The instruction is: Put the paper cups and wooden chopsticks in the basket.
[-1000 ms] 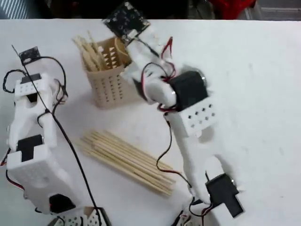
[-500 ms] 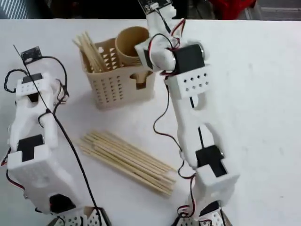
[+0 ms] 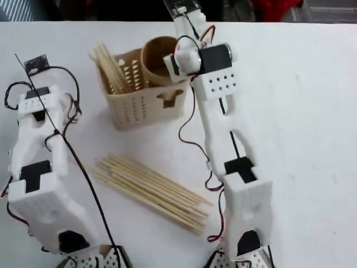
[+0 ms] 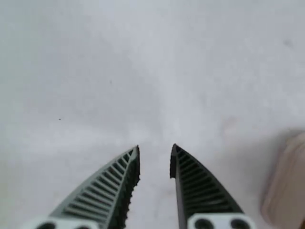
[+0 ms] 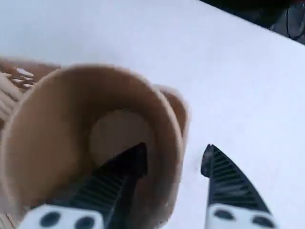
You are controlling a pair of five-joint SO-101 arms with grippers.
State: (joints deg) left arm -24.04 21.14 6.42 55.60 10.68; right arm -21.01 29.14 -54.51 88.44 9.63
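Right wrist view: right gripper [image 5: 172,160] w/ jaws apart, astride the wall of a paper cup [image 5: 62,114]. One finger [image 5: 125,168] is inside the cup's mouth and the other is outside. A sliver of white tabletop [image 5: 238,71] shows betw. the outer finger and the cup wall, so the wall is straddled, not pinched. Cup mouth faces the camera; its round bottom shows inside. A second tan rim [image 5: 177,107] sits just behind the cup, too blurred to identify.

High view: the same cup [image 3: 158,51] stands upright in the basket [image 3: 139,106], in the end nearer the right arm [image 3: 223,128], whose wrist is over the basket's rim. A sheaf of wooden chopsticks [image 3: 109,66] stands in the basket's other end, tips leaning out toward the tabletop's far left corner. The basket stands near the tabletop's far edge. A second lot, the loose chopsticks [image 3: 150,190], lies flat in a bundle well apart from the basket. It is toward the near edge, betw. the two arms, slanting across the tabletop.

Left wrist view: left gripper [image 4: 155,151] w/ jaws a narrow gap apart, empty, pointing at bare tabletop. A tan edge [image 4: 286,191] shows beside it, blurred. In the high view the left arm [image 3: 36,162] lies along the tabletop's left edge, apart from basket and loose chopsticks.
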